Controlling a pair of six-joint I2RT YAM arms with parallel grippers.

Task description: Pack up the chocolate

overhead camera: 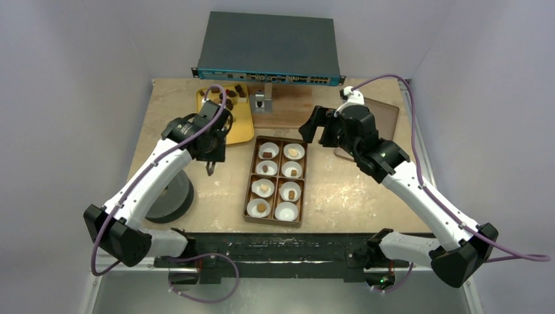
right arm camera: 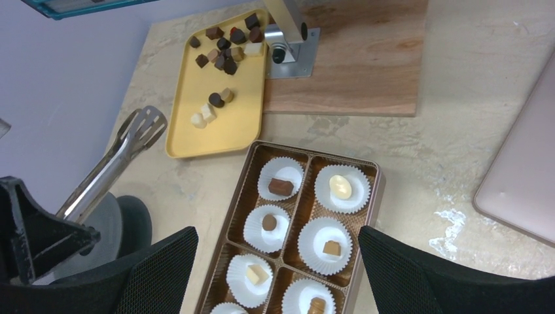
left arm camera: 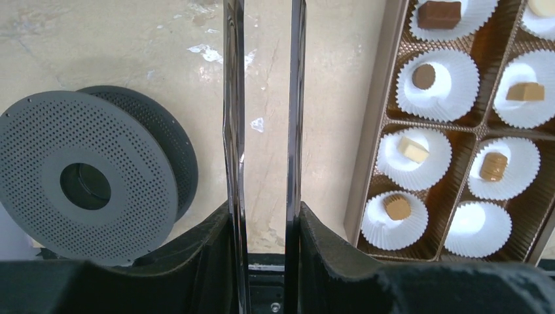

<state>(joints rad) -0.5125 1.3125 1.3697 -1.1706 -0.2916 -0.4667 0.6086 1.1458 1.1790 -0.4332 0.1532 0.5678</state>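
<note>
Lying right of left end effector (left arm camera: 265, 219): chocolate (left arm camera: 396, 207).

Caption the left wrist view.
Left hand grips tongs above the table beside the box; seven cups hold chocolate, one cup empty.

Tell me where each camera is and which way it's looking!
Top camera: high behind the robot, looking down at the table; left arm and right arm show.
Left wrist camera: on the left arm, looking down at the grey spool and box; the left end effector gripping tongs shows.
Right wrist camera: on the right arm, looking down at the yellow tray of chocolate; the open right end effector shows.
Shared: all three see the box.
</note>
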